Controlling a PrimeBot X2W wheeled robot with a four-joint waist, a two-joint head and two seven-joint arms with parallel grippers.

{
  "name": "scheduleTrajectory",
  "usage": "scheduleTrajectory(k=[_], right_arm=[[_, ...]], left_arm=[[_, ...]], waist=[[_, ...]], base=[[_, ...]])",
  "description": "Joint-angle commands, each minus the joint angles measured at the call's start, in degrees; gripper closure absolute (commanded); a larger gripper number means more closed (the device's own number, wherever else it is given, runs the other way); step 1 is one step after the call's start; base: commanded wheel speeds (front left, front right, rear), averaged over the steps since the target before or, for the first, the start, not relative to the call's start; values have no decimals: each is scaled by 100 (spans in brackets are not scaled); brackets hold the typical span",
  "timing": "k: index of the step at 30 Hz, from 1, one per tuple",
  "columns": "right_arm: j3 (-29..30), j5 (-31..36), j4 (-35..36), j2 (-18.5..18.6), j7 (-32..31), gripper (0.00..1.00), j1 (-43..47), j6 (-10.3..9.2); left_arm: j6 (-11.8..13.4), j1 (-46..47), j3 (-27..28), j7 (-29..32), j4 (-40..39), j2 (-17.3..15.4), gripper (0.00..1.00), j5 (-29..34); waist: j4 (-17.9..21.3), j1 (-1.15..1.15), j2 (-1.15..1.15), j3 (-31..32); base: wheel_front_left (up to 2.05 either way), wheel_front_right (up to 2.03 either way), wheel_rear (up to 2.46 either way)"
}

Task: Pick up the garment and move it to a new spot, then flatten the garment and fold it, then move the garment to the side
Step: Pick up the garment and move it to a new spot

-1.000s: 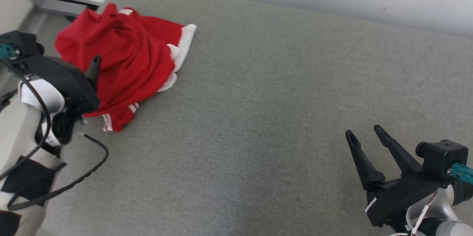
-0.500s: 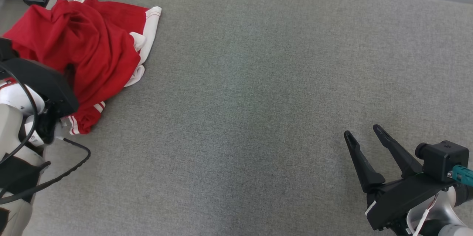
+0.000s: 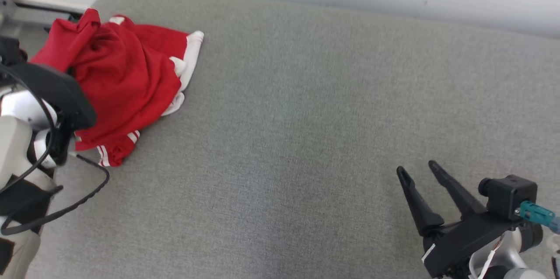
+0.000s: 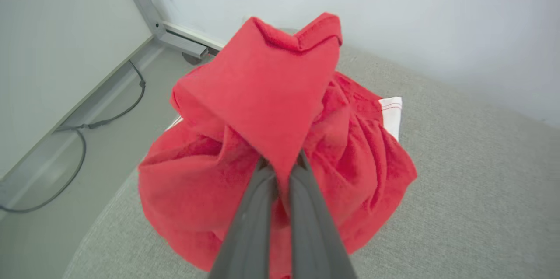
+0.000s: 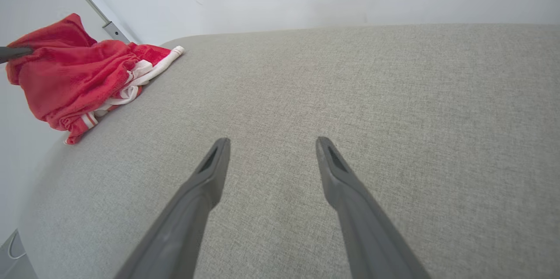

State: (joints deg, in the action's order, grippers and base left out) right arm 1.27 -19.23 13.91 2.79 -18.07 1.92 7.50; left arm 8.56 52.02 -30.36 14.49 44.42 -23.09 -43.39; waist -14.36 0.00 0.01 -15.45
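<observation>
A crumpled red garment (image 3: 127,82) with white trim lies at the far left corner of the grey padded surface (image 3: 306,117). In the left wrist view my left gripper (image 4: 282,163) is shut on a fold of the garment (image 4: 262,91), and the pinched cloth stands up in a peak above the heap. From the head camera the left arm's black wrist housing (image 3: 52,91) covers the garment's left edge. My right gripper (image 3: 416,167) hovers open over bare surface at the lower right, far from the cloth. The right wrist view has the open right gripper (image 5: 272,141) and the garment (image 5: 65,73) at far left.
A pale wall runs behind the surface. A metal rail (image 3: 39,8) sits beyond the rounded left corner. The floor beside that corner carries a loose cable (image 4: 74,139). A black cable (image 3: 78,200) loops from my left arm.
The left gripper has closed on a fold of the garment; its fingertip no longer sticks up in front of the cloth. The head camera has shifted. The right gripper stays open.
</observation>
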Motion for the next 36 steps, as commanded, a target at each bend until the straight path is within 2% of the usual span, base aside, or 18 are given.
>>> scheduleTrajectory(k=[1,7,12,18,20,30,36], right_arm=[[-34,-112,-106,21,100,0,71,-2],[-170,-361,-434,21,351,0,116,-2],[-238,-546,-725,21,590,0,149,-2],[-300,-698,-988,20,792,0,124,-2],[-321,-725,-1089,22,853,0,147,-2],[-393,-767,-1172,22,947,0,6,-2],[-425,-819,-1174,21,1009,0,-132,-1]], left_arm=[[-16,138,-74,-30,-105,-69,100,133],[-56,466,-310,16,-512,-76,100,388],[-157,807,-571,140,-1034,83,100,579],[-222,1074,-788,345,-1598,453,100,590],[-255,1192,-922,444,-1845,675,100,598],[-325,1135,-1207,779,-2629,1444,100,262],[-253,807,-1352,954,-2743,1530,100,95]], waist=[[22,0,-1,421],[172,0,-1,868],[438,0,-1,1241],[830,0,-1,1522],[1041,0,-1,1631],[1759,0,-1,1581],[2122,0,-1,1334]], base=[[0,0,0],[0,0,0],[0,0,0],[0,0,0],[0,0,0],[0,0,0],[0,0,0]])
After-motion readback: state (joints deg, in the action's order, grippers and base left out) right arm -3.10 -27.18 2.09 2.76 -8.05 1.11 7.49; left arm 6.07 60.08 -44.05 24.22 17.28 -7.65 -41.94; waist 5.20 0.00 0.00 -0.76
